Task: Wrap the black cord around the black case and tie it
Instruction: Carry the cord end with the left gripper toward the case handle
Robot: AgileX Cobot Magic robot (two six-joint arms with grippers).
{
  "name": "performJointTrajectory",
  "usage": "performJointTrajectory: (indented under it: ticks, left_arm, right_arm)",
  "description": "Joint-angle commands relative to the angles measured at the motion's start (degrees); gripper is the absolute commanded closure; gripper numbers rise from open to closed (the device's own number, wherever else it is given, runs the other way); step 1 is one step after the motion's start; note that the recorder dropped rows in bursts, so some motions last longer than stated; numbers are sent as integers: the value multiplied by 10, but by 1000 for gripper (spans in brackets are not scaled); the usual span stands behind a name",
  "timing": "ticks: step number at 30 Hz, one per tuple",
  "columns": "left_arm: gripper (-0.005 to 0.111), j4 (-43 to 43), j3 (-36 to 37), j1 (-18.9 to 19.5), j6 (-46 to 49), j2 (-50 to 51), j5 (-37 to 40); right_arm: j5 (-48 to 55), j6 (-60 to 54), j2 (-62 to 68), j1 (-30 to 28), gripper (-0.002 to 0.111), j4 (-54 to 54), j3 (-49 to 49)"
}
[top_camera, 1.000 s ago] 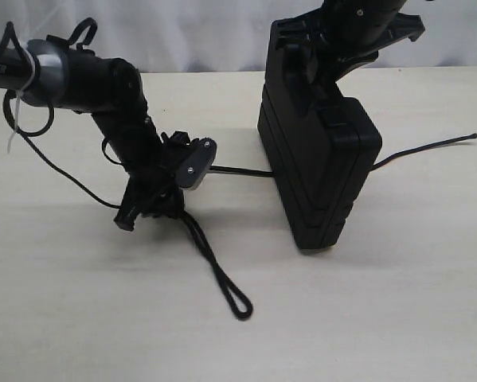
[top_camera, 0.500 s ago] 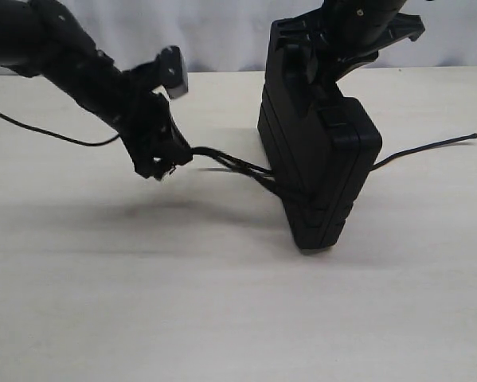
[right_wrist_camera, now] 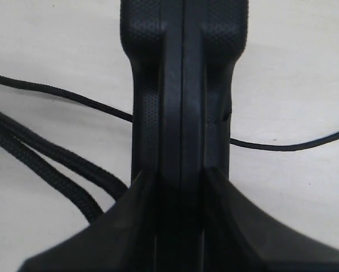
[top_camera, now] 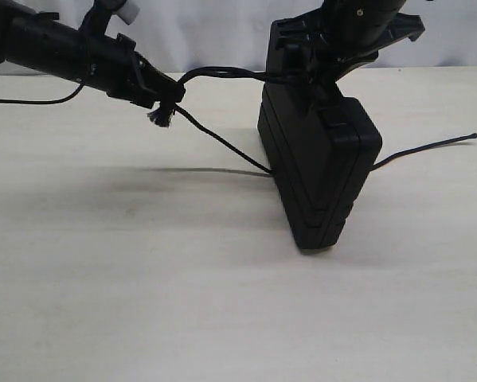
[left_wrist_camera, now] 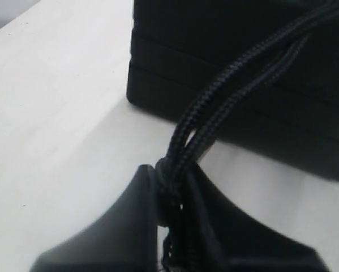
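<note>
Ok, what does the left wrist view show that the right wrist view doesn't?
Left wrist only: the left fingers pinching the doubled black cord. Right wrist only: the right fingers clamping the black case along its narrow edge, and a single thin strand emerging either side of it. Both: case, cord and pale table.
</note>
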Motion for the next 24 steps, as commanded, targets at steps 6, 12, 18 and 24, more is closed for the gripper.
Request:
performJointTrajectory:
  ticks: [6, 12, 18, 24]
  left_arm:
    - [107, 61, 1, -33, -15, -5, -141]
    - [107, -3, 1, -36, -13, -5, -147]
    - [107, -2, 1, -54, -11, -5, -144]
    - [107, -2, 1, -104, 4, -5, -150]
  right_arm:
    - [27, -16, 7, -1, 104, -4, 2]
    - [27, -21, 7, -1, 104, -4, 2]
    - [27, -21, 7, -1, 104, -4, 2]
    - [27, -21, 7, -1, 104, -2, 2]
